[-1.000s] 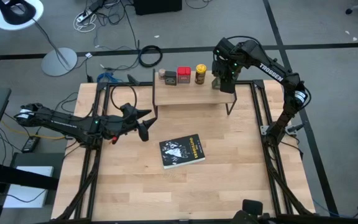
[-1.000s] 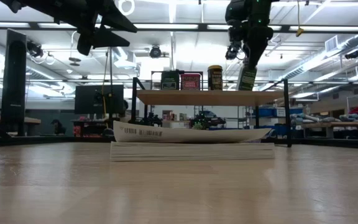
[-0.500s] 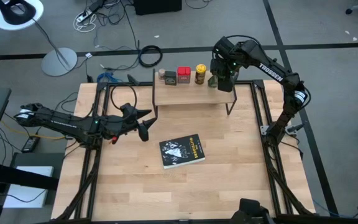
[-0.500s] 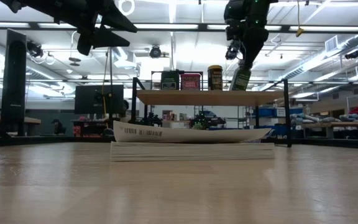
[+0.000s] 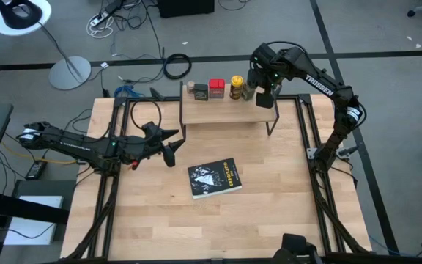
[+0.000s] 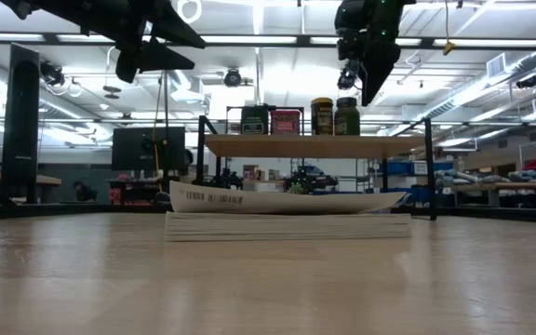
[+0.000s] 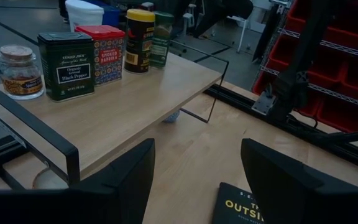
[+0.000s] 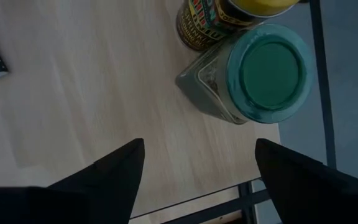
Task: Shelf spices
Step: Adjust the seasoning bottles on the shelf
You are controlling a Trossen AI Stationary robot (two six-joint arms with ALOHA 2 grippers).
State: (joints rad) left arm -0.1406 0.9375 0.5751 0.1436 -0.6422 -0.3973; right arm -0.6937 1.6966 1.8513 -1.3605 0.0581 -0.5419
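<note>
All five spices seem to stand on the shelf (image 5: 226,110), at 12 o'clock. The green-topped jar (image 8: 267,73) stands free below the right gripper (image 8: 197,168), fingers open. The left gripper (image 5: 168,145) waits at 9 o'clock, fingers apart, holding nothing.

Two dark jointed arms, white TROSSEN lettering, small green lights, black cables.

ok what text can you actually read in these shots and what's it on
"TRADER JOE'S ... BLACK PEPPER": dark tin on the shelf.
"SMOKED PAPRIKA": red tin.
"OUTS...", cut off: black book.
"TROSSEN": right arm.
Pale jar, yellow-topped jar, green-topped jar labels: too blurred to read.
Book spine lettering in the low view: too small to read.
</note>
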